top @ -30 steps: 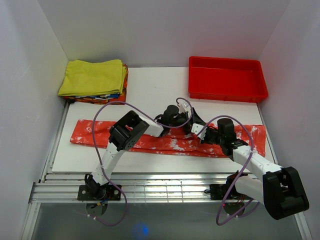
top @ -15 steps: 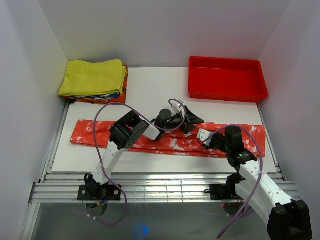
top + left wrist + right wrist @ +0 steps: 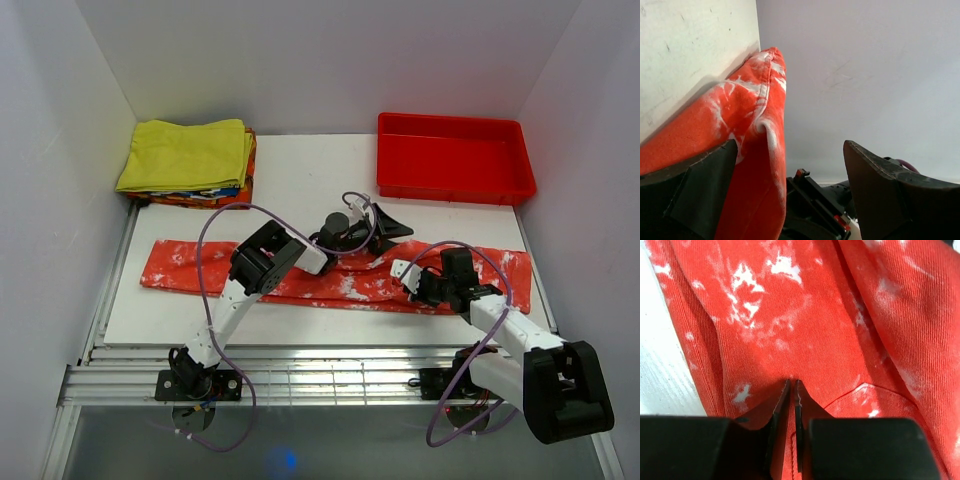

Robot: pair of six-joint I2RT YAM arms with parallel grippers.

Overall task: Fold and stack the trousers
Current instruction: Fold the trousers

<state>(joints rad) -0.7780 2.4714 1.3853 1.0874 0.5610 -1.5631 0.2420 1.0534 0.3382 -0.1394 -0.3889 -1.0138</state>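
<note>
The trousers (image 3: 230, 272) lie as a long red-orange strip with white blotches across the white board. My left gripper (image 3: 386, 228) is open at the strip's far edge near the middle. In the left wrist view the cloth (image 3: 756, 150) hangs beside the left finger (image 3: 695, 200), and the gripper (image 3: 790, 145) holds nothing. My right gripper (image 3: 408, 279) rests on the trousers right of the middle. In the right wrist view it (image 3: 792, 383) is shut, tips pressed on the cloth (image 3: 790, 310).
A folded yellow garment (image 3: 185, 153) tops a stack at the back left. A red plastic tray (image 3: 452, 185) stands at the back right. The white board (image 3: 300, 175) ends at metal rails near the arm bases. Purple cables loop over both arms.
My left gripper has shifted slightly toward the back at the trousers' far edge. My right arm has changed its pose, and its gripper has slid a little toward the near edge, staying on the cloth.
</note>
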